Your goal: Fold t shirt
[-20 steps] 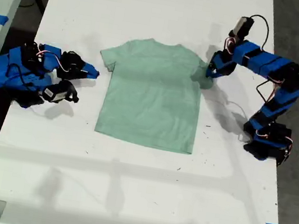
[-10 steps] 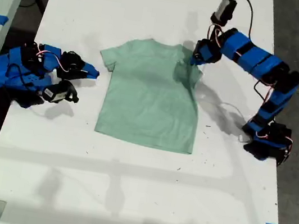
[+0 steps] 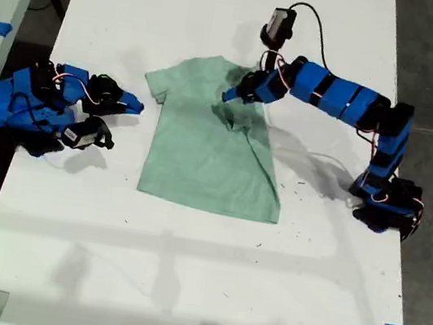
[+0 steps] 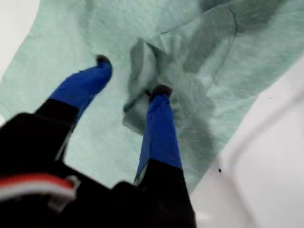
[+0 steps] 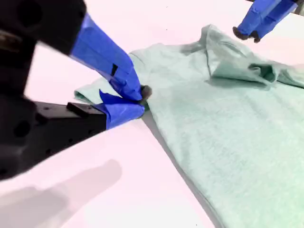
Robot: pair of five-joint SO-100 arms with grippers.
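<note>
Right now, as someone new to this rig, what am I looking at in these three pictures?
Two small blue robot arms sit on a white table, which the exterior view shows from above. The other two pictures come from cameras on the arms' grippers. A plain pale mint-green cloth t-shirt lies between the arms. My first gripper, from the exterior view's right, is open over a bunched, folded-in sleeve. My second gripper is shut at the opposite sleeve's edge; whether it pinches cloth is unclear.

My first pincer has its jaws apart, on an arm stretched out from the exterior view's right. My second pincer has its jaws closed together, its arm folded low at the exterior view's left.
</note>
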